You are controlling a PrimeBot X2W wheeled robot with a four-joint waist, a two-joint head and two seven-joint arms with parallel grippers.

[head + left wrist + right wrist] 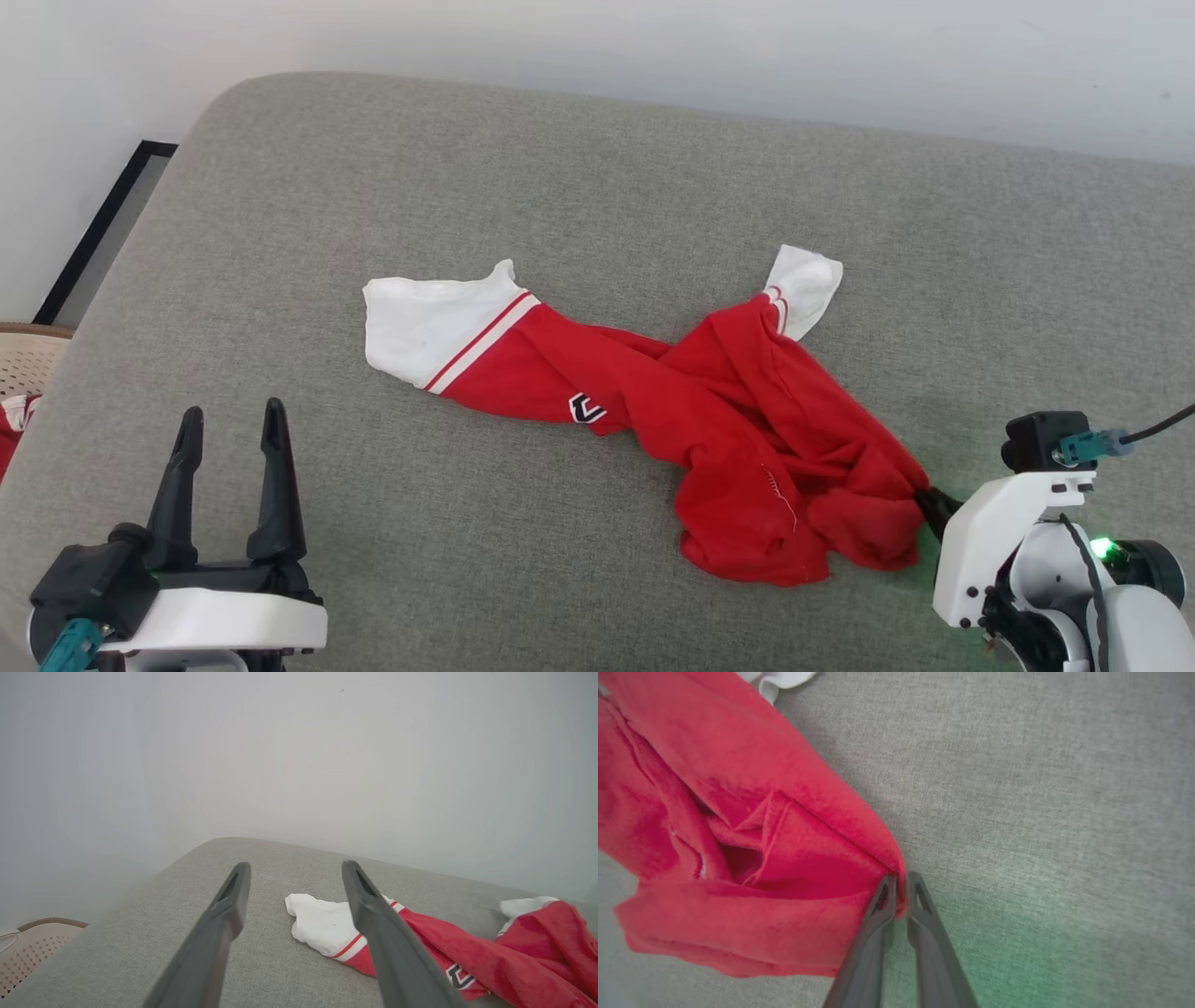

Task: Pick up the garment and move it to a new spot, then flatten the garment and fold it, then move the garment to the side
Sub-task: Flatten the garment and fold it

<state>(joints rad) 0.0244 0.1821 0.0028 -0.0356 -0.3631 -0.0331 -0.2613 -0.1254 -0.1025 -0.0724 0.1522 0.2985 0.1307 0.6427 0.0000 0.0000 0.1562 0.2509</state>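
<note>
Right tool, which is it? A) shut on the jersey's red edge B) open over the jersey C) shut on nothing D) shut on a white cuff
A: the right tool is pinched shut on a red fold at the edge of the jersey.

Everything sits on a big grey upholstered surface (pixel 597 168) with a woven texture and a rounded corner up at 10 o'clock. Can't tell if it's a bed or a couch. Behind it, from about 10 to 2 o'clock, is a plain pale wall (pixel 653 47). Over at 9 o'clock a black strip (pixel 103 224) runs diagonally, with a beige perforated basket (pixel 28 359) just below it. The light is soft and even, plus a green glow (pixel 1017 952) on the fabric around 4 o'clock.
</note>
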